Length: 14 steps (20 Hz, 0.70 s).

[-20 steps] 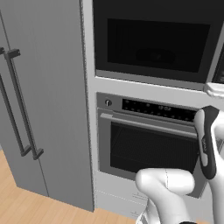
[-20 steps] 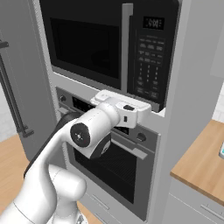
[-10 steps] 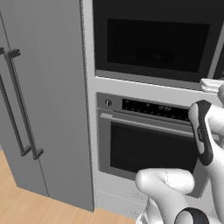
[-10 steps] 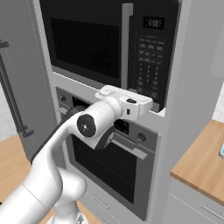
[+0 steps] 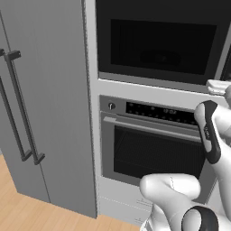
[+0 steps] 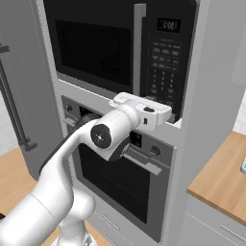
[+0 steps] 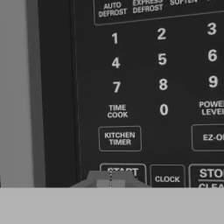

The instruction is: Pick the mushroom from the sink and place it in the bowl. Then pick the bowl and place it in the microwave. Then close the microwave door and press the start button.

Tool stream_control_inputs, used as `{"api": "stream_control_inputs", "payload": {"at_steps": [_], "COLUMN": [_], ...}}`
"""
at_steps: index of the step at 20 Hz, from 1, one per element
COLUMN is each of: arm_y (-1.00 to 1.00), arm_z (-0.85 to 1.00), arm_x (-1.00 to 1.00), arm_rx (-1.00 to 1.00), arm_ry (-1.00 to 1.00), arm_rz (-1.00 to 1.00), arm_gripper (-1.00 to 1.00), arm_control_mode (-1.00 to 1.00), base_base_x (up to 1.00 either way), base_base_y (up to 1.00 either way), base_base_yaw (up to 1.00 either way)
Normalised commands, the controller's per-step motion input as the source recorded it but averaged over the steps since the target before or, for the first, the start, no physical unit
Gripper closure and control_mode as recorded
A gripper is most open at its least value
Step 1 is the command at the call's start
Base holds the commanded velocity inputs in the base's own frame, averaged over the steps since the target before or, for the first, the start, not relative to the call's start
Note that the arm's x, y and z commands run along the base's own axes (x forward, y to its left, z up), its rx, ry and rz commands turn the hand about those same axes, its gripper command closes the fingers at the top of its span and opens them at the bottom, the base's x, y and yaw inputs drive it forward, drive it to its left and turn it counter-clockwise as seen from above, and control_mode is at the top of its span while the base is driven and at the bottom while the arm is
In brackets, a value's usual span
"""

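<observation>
At START button (image 7: 123, 171) | gripper (image 7: 110, 179) closed, fingertips pressed | arm (image 6: 91, 144) raised

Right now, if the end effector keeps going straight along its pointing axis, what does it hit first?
Most likely the START button on the microwave keypad: the shut end effector sits right at that button's lower edge. Whether it already touches isn't clear.

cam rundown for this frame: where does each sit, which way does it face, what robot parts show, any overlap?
Left base view: behind-left, faces the tall grey fridge, the closed black microwave door and the oven with a bar handle; white arm at lower right.
Right base view: behind-right, same wall; arm reaches to the black keypad panel.
Hand view: faces the keypad, shut gripper at START.
Shared: microwave, oven.
</observation>
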Motion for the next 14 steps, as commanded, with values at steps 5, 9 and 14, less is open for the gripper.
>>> {"api": "stream_control_inputs", "payload": {"at_steps": [5, 9, 14], "arm_y": [0.00, -0.13, 0.00], "arm_z": [-0.06, -0.13, 0.00], "arm_x": [0.38, 0.68, -0.35], "arm_rx": [0.00, 0.00, 0.00], "arm_ry": [0.00, 0.02, -0.11], "arm_rz": [0.00, 0.03, 0.01], "arm_gripper": [1.00, 1.00, 1.00], "arm_control_mode": [-1.00, -1.00, -1.00], "base_base_x": [0.00, 0.00, 0.00], "base_base_y": [0.00, 0.00, 0.00], "base_base_yaw": [0.00, 0.00, 0.00]}}
